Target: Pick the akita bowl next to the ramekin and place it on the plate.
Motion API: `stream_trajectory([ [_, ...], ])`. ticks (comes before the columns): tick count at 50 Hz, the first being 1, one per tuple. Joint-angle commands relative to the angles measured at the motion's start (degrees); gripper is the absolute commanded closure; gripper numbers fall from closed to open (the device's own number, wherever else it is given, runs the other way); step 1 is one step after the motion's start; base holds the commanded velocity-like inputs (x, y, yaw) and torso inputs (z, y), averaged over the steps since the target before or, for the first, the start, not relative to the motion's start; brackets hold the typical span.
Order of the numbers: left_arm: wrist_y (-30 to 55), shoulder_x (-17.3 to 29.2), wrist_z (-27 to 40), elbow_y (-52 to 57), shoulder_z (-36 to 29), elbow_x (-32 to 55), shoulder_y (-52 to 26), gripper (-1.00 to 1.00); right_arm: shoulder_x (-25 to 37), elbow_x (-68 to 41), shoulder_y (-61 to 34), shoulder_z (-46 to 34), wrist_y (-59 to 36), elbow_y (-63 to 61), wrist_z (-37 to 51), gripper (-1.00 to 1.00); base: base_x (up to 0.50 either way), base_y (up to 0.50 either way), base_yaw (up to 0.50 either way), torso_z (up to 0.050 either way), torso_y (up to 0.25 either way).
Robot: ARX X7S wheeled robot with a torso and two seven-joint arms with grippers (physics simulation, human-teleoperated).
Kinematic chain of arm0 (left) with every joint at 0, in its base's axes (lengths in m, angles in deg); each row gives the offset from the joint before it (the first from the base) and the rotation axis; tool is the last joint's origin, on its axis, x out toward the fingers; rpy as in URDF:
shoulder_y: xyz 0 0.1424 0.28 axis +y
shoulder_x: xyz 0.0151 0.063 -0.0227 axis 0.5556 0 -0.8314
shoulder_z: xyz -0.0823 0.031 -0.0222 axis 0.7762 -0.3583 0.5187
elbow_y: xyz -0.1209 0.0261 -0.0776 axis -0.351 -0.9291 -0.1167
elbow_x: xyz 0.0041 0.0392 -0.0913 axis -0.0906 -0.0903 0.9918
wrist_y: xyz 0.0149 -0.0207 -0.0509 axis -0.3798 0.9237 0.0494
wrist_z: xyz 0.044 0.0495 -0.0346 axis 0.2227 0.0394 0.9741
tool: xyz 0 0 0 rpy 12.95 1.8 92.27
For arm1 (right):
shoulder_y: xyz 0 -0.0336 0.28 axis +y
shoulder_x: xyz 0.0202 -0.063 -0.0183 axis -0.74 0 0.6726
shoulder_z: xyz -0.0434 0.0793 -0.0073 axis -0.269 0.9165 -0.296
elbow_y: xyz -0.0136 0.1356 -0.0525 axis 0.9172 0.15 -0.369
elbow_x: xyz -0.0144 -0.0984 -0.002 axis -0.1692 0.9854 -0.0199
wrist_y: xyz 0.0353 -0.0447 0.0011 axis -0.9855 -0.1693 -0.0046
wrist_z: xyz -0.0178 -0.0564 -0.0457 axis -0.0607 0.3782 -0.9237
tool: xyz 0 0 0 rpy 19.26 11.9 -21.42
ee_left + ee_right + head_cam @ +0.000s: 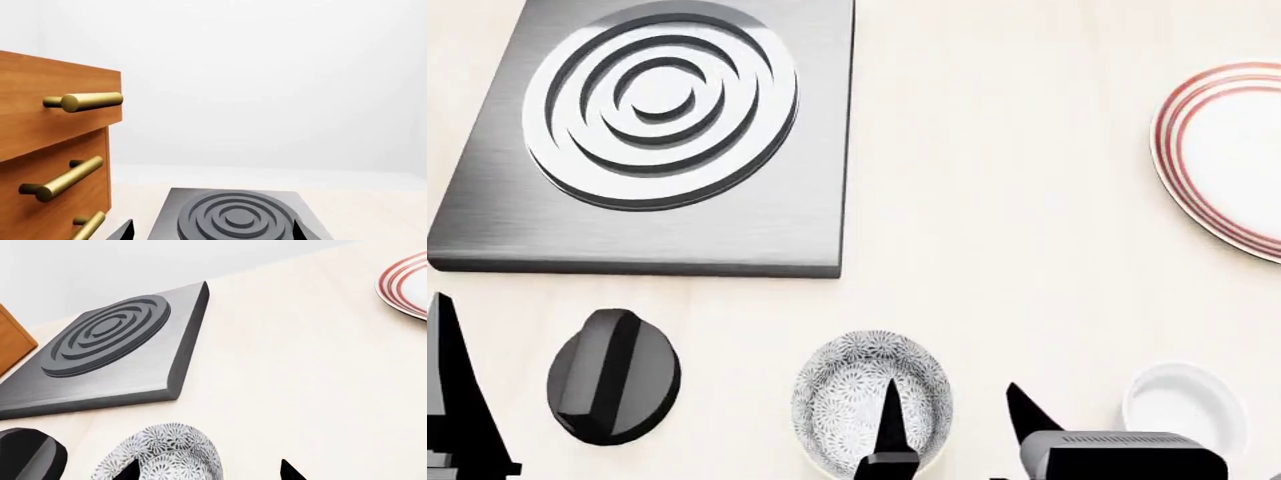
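The akita bowl, grey-and-white floral, sits at the near edge of the head view, with the white ramekin to its right. The red-ringed plate lies far right, partly cut off. My right gripper is open and straddles the bowl's right rim: one finger is over the bowl, the other outside it. The right wrist view shows the bowl by the open right gripper and the plate. My left gripper is open and holds nothing.
A grey burner slab with raised rings lies at the back left. A black knob sits left of the bowl. Wooden drawers with brass handles stand beside the burner. A left finger shows at the far left.
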Motion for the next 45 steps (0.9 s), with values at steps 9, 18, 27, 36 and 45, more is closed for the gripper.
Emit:
stream_trajectory([
  [9,-0.33,-0.91,-1.28,0.18,1.35,-0.56,0.45,-1.00,-1.04,0.85,0.16,0.55,1.12,2.95,-1.98,-1.00,0.00,0.00,0.00,0.000,0.000],
  [18,-0.63,-0.84,-1.22,-0.19,1.10,-0.69,0.48,-1.00,-1.16,1.07,0.23,0.27,2.47,4.94,-2.66,-1.00,0.00,0.00,0.00,0.000,0.000],
  [27,-0.92,-0.71,-1.18,-0.36,0.76,-0.91,0.67,-1.00,-1.14,1.06,0.05,0.30,3.51,7.09,-3.23,-1.00,0.00,0.00,0.00,0.000,0.000],
  [36,-0.81,-0.64,-0.95,-0.26,0.50,-0.99,0.56,-1.00,-1.05,0.96,-0.35,0.19,4.02,8.85,-3.54,-1.00,0.00,0.00,0.00,0.000,0.000],
  [45,-1.05,-0.58,-0.80,-0.43,0.33,-1.06,0.62,-1.00,-0.92,0.90,-0.62,-0.48,4.32,9.92,-3.99,-1.00,0.00,0.00,0.00,0.000,0.000],
])
